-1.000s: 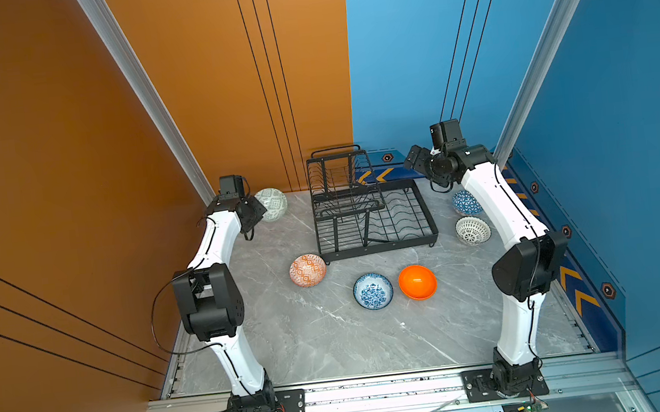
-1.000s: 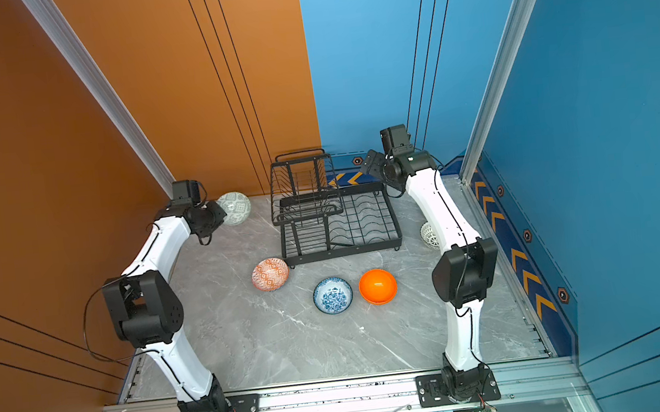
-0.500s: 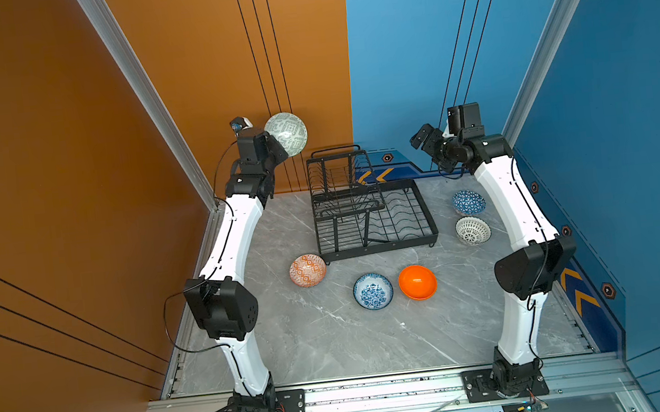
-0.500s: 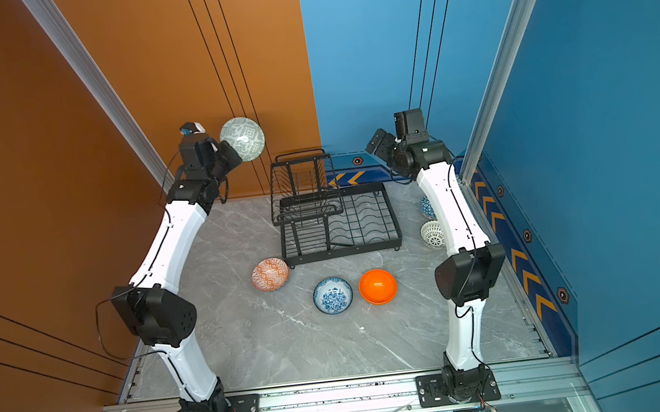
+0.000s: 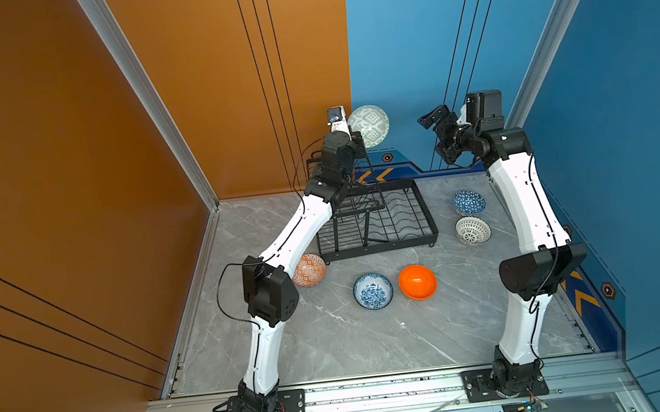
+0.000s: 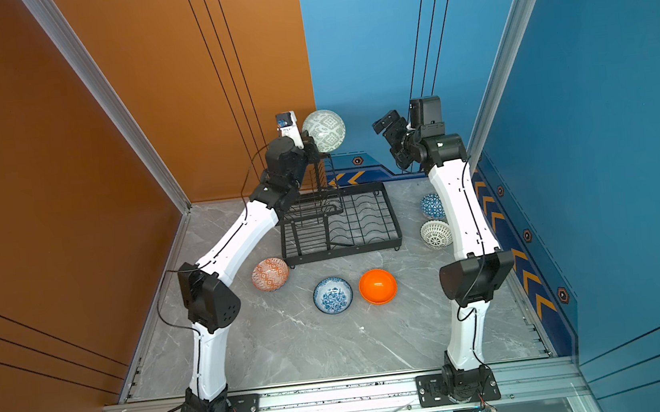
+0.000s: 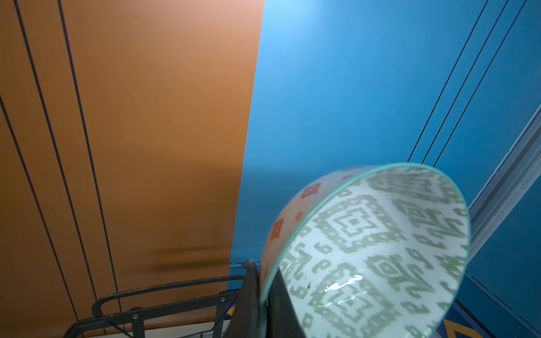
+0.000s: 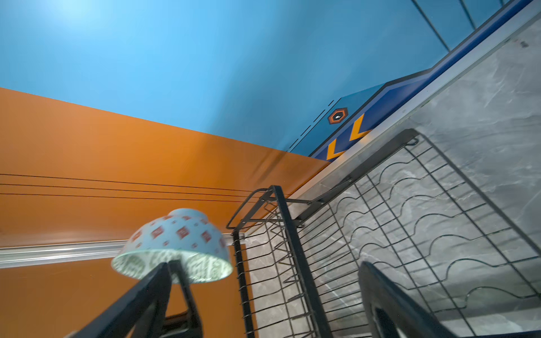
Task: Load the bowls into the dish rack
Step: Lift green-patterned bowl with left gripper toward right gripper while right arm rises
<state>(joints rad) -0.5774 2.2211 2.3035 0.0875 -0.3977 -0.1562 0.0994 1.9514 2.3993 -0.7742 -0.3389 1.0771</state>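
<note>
Your left gripper [image 7: 261, 294] is clamped on the rim of the green bowl [image 5: 369, 125], which is raised in the air near the tall end of the rack [image 5: 380, 226]. Your right gripper [image 5: 440, 137] stands wide open, holding nothing. Five bowls [image 5: 373, 291] sit on the table [image 5: 334, 340] outside the rack: two to its right, three in front. Both wrist views show the green bowl's red-marked outside; both top views show its inside.

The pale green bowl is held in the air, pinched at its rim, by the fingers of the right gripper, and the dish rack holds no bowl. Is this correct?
Only the arm is wrong. The pale green bowl is held in the air, pinched at its rim, by the fingers of the left gripper, as the left wrist view shows. The dish rack holds no bowl.
</note>
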